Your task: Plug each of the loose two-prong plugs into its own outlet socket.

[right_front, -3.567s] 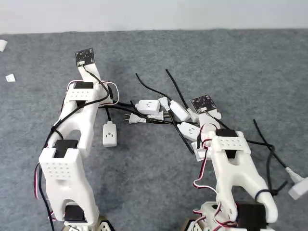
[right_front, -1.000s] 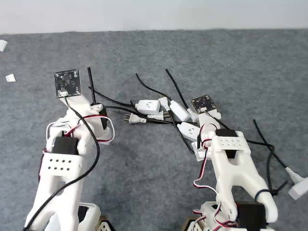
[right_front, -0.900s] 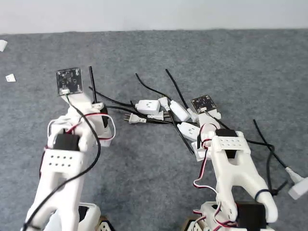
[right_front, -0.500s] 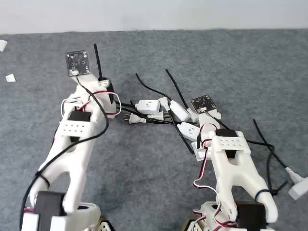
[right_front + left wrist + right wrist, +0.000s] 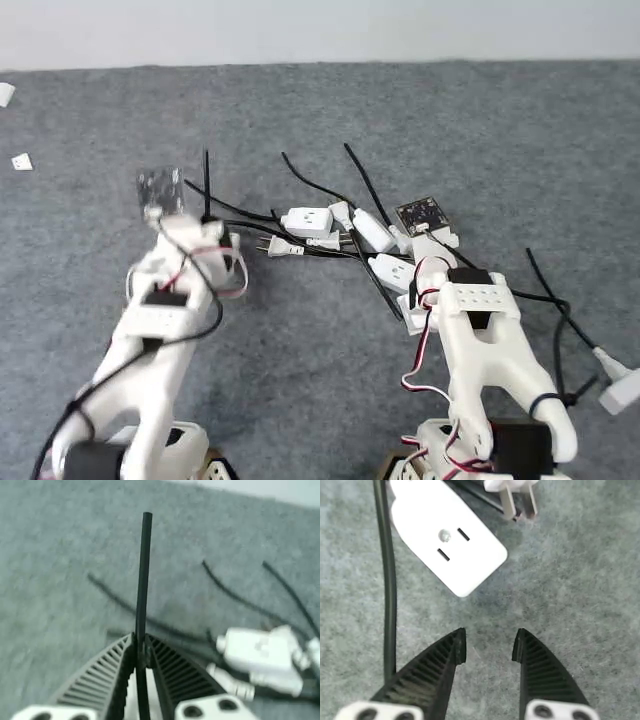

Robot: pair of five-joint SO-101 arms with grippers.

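**High view:** on the grey carpet, a loose two-prong plug lies just beside an outlet socket amid tangled cords. The left gripper holds a black cord upright. **Left wrist view:** the fingers are clamped on that cord, whose bare end stands clear of them. **Right wrist view:** the right gripper, fingers narrowly parted and empty, hovers near a second socket lying slots-up. Advisable: grip close to the plug body and square the prongs to the slots before pushing.
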